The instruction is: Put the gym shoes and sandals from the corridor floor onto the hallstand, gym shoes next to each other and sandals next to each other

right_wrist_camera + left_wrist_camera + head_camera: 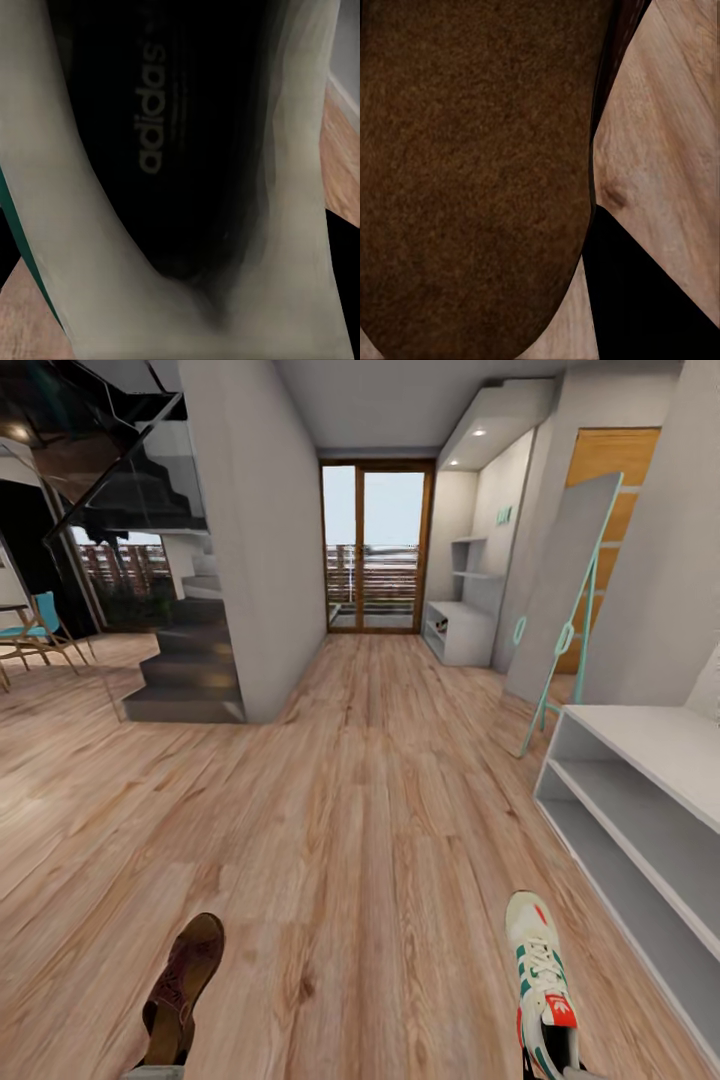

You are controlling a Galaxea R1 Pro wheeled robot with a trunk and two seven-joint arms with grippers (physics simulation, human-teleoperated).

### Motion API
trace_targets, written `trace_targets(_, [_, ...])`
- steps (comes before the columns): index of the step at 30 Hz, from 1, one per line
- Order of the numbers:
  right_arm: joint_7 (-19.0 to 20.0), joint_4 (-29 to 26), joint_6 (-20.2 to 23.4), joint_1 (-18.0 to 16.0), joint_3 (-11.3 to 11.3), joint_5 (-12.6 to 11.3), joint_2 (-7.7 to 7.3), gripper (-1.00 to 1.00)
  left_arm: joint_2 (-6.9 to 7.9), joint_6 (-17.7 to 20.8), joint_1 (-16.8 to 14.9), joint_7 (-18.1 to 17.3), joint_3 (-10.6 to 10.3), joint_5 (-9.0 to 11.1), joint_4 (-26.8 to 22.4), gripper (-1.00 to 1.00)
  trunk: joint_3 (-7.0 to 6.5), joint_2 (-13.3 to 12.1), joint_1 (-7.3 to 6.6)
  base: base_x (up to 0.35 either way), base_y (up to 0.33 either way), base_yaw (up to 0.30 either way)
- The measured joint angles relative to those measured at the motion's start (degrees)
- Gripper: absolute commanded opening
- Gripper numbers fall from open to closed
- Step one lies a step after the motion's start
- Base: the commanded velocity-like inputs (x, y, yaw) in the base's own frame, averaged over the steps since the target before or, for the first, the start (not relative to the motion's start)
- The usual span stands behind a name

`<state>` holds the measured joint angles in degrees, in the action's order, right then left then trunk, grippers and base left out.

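Hallstand [640, 760] shelves bare, nothing placed; one sandal [183, 985] and one gym shoe [540, 980] apparently carried low, left gripper's grasp state indiscernible.

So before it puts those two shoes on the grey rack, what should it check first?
1. Sandal held by the left arm: cannot tell; the wrist view is too close to show the fingers.
2. Gym shoe held by the right arm: ok, by the look of it.
3. Hallstand in sight: ok, ahead on the robot's right.
4. Room on the rack: ok; the visible top and both shelves look bare.
5. Second sandal and second gym shoe located: cannot tell.
6. Corridor floor toward the rack free of obstacles: ok.
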<state>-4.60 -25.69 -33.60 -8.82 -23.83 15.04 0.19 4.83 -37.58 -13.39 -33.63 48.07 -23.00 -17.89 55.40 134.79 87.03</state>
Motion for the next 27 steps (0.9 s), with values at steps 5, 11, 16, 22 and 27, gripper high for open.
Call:
trace_targets(5, [0.00,0.22,0.00,0.00,0.05,0.01,-0.03,-1.00,0.28,0.15,0.00,0.48,0.35,0.29,0.30,-1.00,-0.45,0.00,0.00,0.337,0.000,-0.111])
trace_targets(11, [-0.02,0.23,0.00,0.00,0.08,0.00,-0.02,-1.00,0.68,0.20,0.00,1.90,0.57,0.39,0.30,-1.00,-0.96,0.00,0.00,0.337,0.000,-0.102])
trace_targets(16, [0.04,0.21,0.01,0.00,0.08,0.22,-0.15,-1.00,0.69,0.06,0.00,3.23,0.56,0.37,0.25,-1.00,-1.09,0.00,0.00,0.337,0.000,-0.017])
trace_targets(22, [0.04,0.23,-0.06,0.00,1.33,0.33,-0.20,-1.00,0.91,0.13,0.00,3.54,0.67,0.97,0.01,-1.00,-1.10,0.00,0.00,0.337,0.000,-0.002])
trace_targets(27, [0.03,0.23,-0.07,0.00,1.70,0.27,-0.21,-1.00,1.69,0.21,0.00,3.58,0.74,2.96,-0.21,-1.00,-1.10,0.00,0.00,0.337,0.000,0.000])
